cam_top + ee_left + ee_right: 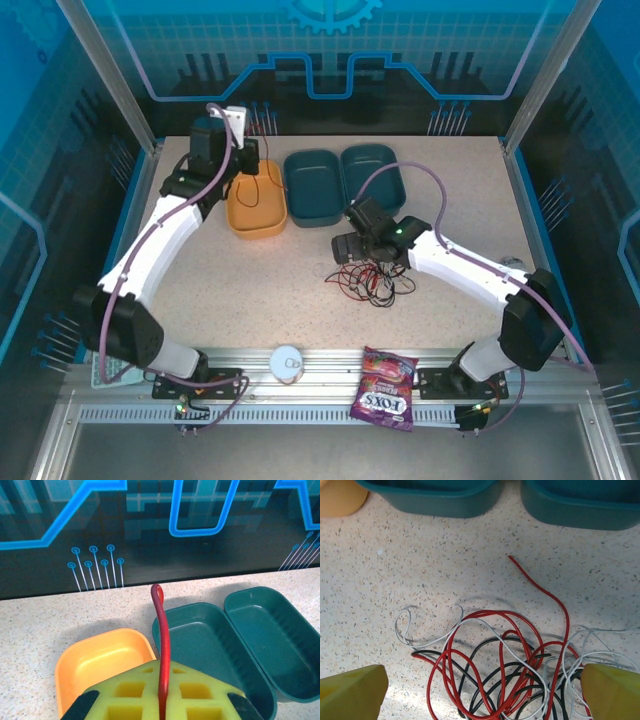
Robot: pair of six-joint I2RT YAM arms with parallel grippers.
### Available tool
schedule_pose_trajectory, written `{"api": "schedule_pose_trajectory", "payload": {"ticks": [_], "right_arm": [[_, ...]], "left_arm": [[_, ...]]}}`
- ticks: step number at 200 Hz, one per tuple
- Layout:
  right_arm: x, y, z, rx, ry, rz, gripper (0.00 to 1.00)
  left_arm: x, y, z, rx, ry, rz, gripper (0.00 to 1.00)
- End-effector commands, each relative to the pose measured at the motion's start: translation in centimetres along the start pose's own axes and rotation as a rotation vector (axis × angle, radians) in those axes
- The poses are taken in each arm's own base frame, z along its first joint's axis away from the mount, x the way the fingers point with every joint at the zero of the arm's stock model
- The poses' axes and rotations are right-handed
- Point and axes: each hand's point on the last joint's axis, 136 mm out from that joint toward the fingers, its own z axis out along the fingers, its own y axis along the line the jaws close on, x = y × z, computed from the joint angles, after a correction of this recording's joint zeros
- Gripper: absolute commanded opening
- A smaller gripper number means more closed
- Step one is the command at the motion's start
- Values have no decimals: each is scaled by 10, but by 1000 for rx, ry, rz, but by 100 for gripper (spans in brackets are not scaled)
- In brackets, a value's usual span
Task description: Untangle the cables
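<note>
Left gripper (162,682) fingers clamp a red cable (161,630) rising between them. Right gripper (481,692) fingers stand apart; tangled cables (505,670) lie between them.

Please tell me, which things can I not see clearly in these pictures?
- Right wrist view: the cables run past the bottom edge, so their number is unclear.
- Top view: the right gripper covers part of the cables; they are too thin to trace.
- Left wrist view: the red cable disappears inside the shut left gripper; its lower end is hidden.
</note>
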Motion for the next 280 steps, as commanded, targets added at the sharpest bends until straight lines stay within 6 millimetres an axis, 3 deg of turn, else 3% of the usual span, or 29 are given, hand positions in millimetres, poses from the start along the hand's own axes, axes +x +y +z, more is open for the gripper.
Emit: {"api": "schedule_pose_trajectory", "payload": {"ticks": [1, 55, 114, 280], "right_arm": [[-9, -16, -17, 63, -24, 47, 100], [-13, -27, -27, 106, -51, 82, 100], [-13, -39, -40, 144, -85, 114, 100], [-7, -53, -67, 118, -174, 177, 100]], "left_arm": [[-9, 1, 13, 31, -15, -44, 0], [39, 28, 48, -34, 99, -135, 0], [89, 56, 64, -163, 197, -188, 0], [180, 69, 124, -232, 435, -255, 2]]}}
